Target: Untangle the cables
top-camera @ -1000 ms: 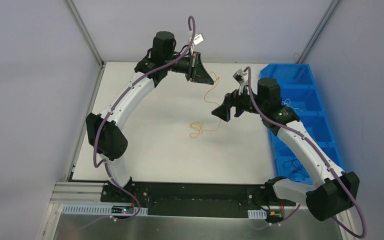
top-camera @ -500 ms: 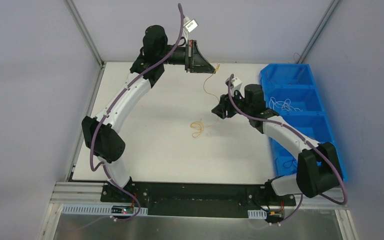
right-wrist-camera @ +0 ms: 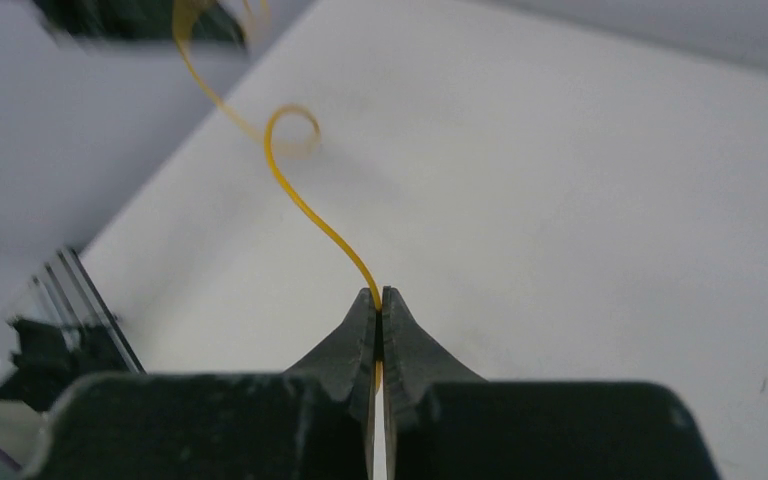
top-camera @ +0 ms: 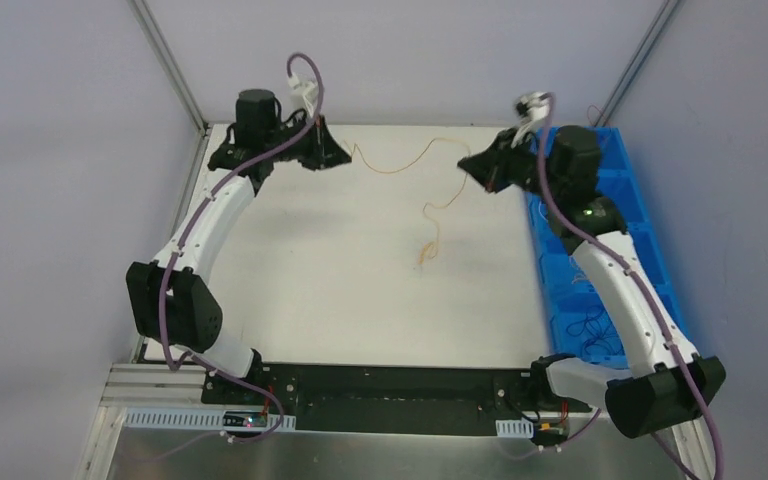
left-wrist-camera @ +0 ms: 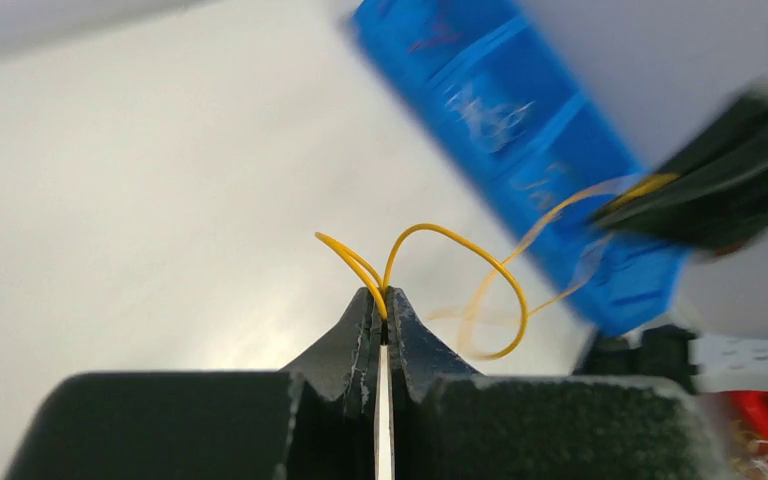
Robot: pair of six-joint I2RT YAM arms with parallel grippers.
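Left gripper [left-wrist-camera: 382, 298] and right gripper [right-wrist-camera: 380, 297] are each pressed together on the orange cable [left-wrist-camera: 435, 228], which sags between them above the table [top-camera: 290, 280], a kinked tail trailing down. Pulling wider could cinch that kink into a knot — or the thin wire could slip free.

From where I stand, the left arm [top-camera: 210, 215] bends out to an elbow at the lower left of the top view, then sweeps up to the upper left, where its wrist turns the left gripper [top-camera: 343, 158] to point right. The right arm [top-camera: 620, 290] mirrors it, with its elbow in the lower right corner, its forearm climbing to the upper right and the right gripper [top-camera: 465, 165] pointing left. The two grippers face each other, well apart. Each wrist view shows jaws pressed together, pinching the orange cable [top-camera: 400, 166] at the very tips.
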